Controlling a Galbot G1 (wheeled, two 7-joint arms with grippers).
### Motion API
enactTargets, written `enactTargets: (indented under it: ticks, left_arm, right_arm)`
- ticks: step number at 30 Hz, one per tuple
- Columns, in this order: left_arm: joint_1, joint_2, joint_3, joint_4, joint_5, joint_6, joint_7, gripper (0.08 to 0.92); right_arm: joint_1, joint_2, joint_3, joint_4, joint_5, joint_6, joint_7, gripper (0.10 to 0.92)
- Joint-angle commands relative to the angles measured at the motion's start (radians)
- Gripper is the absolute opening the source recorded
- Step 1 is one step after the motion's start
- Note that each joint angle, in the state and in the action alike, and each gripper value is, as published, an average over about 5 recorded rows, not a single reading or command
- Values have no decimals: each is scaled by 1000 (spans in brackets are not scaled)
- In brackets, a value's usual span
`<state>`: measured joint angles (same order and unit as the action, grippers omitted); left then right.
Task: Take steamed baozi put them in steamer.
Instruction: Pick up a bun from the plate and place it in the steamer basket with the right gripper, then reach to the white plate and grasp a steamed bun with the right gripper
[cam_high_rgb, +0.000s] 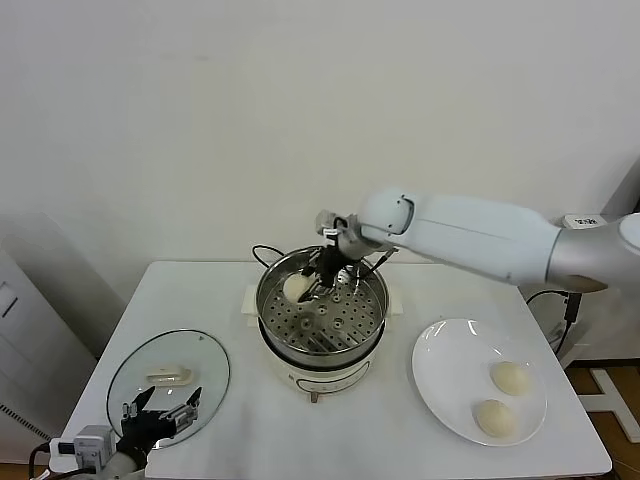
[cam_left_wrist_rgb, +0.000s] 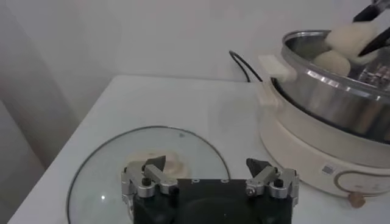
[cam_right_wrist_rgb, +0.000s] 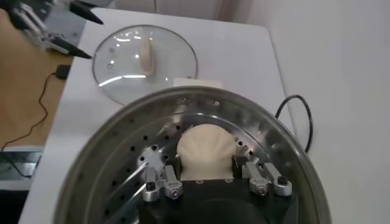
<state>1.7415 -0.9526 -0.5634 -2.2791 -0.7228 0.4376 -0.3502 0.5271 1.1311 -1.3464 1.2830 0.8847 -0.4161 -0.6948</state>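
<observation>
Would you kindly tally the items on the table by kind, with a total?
Round cream-white baozi buns: 4
Shiny steel steamer basket on cream pot base: 1
Flat round glass lid: 1
White round plate: 1
Total: 7

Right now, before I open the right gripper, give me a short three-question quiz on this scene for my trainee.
1. How many steamed baozi lie on the white plate?
2. True or false: the glass lid sits on the steamer.
3. What is the right gripper shut on over the steamer basket? A) a baozi B) the glass lid C) nothing

Key
1. Two.
2. False. The lid lies flat on the table, with the open left gripper parked over it.
3. A.
</observation>
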Motion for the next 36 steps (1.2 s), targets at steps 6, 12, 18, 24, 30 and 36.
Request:
enactTargets:
  ticks: [6, 12, 18, 24, 30, 36]
  left_arm:
    - [1, -3, 0, -3, -3, 0, 0, 823]
    - [0, -4, -2, -3, -6, 0, 0, 823]
    - [-5, -12, 4, -3, -7, 1, 0, 823]
    - [-4, -12, -1, -3, -6, 0, -1, 823]
    - [2, -11, -8, -12, -7, -2, -1, 823]
    - [6, -7, -12, -20, -7, -4, -2, 823]
  right_arm:
    - [-90, 69, 18, -60, -32, -27, 43, 518]
    - [-74, 58, 26, -52, -25, -35, 34, 558]
    - [20, -17, 26, -22, -37, -23, -61, 722]
    - [265, -201, -78, 72, -62, 49, -273, 818]
    - [494, -409, -275, 173, -167, 178, -451, 823]
    - [544, -618, -420, 293, -308, 227, -489, 823]
